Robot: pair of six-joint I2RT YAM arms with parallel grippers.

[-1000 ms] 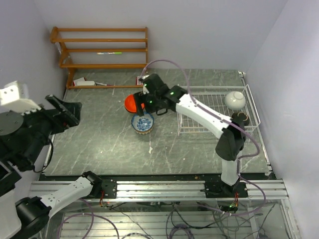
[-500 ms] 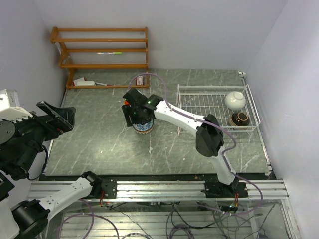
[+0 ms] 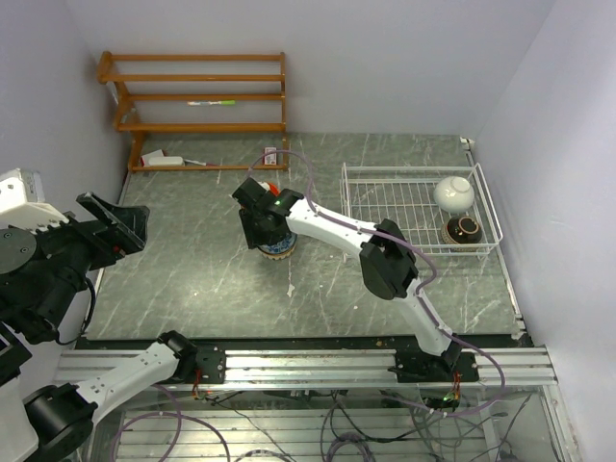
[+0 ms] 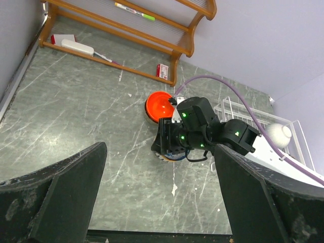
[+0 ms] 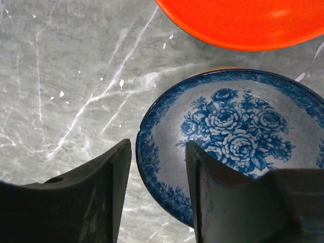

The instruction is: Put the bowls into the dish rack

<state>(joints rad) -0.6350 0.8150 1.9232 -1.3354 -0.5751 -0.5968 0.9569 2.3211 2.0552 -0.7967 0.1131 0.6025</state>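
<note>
Blue-and-white bowl (image 5: 228,131) sits upright on the table (image 3: 192,274), left of the dish rack (image 3: 385,214) and just beside the orange-red bowl (image 5: 243,20); the right gripper (image 5: 158,152) hangs straight over one side of its rim, jaws parted narrowly, one finger outside the wall and one inside, nothing pinched yet; closing should catch the rim between them. The left gripper (image 4: 162,202), spread wide and empty, stands well apart at the left; the right arm is nearer.
</note>
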